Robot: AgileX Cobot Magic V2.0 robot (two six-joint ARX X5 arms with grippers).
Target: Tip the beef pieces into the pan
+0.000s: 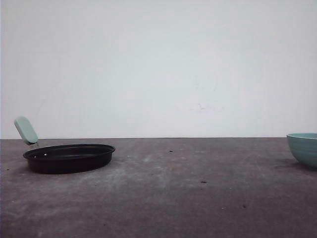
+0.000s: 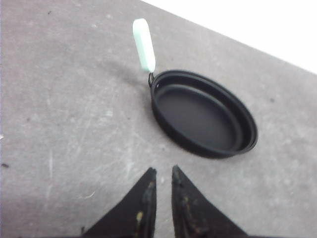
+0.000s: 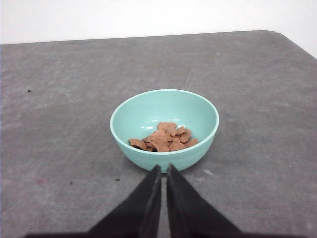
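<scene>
The pan [image 1: 69,157] sits flat on the grey, scuffed surface [image 1: 188,198] at the far left of the front view, its pale mint-green handle [image 1: 26,130] angled up and away from the rim. At the far right edge of that same view stands a teal bowl [image 1: 303,148], cut off by the frame, well apart from the pan.

In the left wrist view the left gripper [image 2: 162,172] hangs above the surface with its two dark fingers [image 2: 144,198] drawn nearly together, a thin gap left between the tips and nothing held in it. The pan [image 2: 203,116] lies just beyond the fingertips and a little to one side, apart from them, its black inside bare.

In the right wrist view the right gripper [image 3: 164,168] has its fingers [image 3: 181,198] pressed almost tip to tip, gripping nothing. The bowl [image 3: 143,111] stands upright directly ahead of them, its near wall just past the fingertips; whether they touch it cannot be told. The beef pieces [image 3: 163,138] lie heaped in the bottom of the bowl, toward the side nearest the fingers.
</scene>
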